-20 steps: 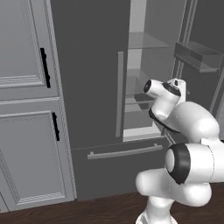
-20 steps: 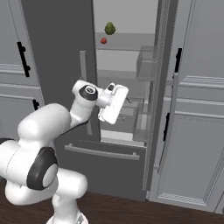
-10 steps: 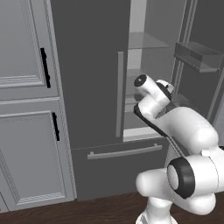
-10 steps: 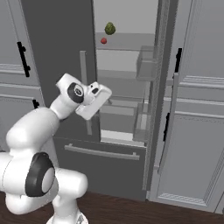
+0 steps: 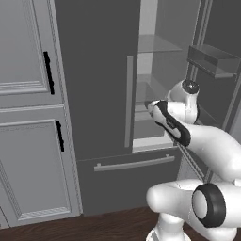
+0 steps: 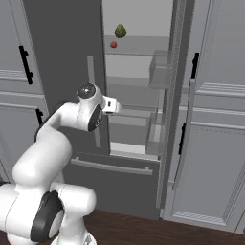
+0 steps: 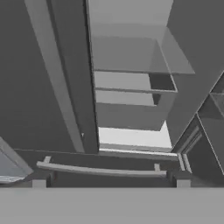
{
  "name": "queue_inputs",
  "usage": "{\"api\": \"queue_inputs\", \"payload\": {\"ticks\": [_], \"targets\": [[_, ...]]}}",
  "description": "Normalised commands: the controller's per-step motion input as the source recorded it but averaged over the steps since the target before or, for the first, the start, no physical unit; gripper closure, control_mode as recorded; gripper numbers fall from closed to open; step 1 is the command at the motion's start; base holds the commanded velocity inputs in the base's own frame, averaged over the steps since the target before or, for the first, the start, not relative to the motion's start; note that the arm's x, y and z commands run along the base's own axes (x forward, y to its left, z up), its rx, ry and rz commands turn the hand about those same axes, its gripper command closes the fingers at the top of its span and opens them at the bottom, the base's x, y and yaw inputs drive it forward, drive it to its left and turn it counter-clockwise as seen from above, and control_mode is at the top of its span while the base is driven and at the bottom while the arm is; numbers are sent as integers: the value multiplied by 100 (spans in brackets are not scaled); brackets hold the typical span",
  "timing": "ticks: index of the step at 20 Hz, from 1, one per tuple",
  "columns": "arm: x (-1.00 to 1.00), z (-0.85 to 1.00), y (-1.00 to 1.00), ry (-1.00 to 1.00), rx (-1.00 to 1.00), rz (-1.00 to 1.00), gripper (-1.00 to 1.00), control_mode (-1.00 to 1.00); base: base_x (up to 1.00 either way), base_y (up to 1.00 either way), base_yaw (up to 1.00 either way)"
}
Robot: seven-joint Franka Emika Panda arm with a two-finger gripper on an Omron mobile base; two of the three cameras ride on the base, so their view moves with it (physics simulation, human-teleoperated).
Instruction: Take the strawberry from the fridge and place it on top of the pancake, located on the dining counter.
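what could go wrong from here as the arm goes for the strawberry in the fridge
1. The strawberry sits on a high shelf, well above the gripper, so the long upward reach may strain or miss.
2. The yellow-green fruit sits close by; open jaws could bump it.
3. The fridge left door is shut and the right door stands beside the opening, so a wide swing could clip either.

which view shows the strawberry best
The right base view: the strawberry sits in plain sight on an upper fridge shelf, below a yellow-green fruit. The left base view hides the strawberry, and the hand view looks at lower shelves.
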Motion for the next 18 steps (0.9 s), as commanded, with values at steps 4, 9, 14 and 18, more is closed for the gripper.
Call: {"api": "queue_inputs", "payload": {"ticks": [4,9,14,18], "targets": [[42,62,52,-22,48,0,-100,-100,0,0,0],[14,99,59,-17,5,-1,-100,-100,0,0,0],[9,81,32,15,-19,-6,-100,-100,0,0,0],[35,27,32,32,-21,-1,-100,-100,0,0,0]]}}
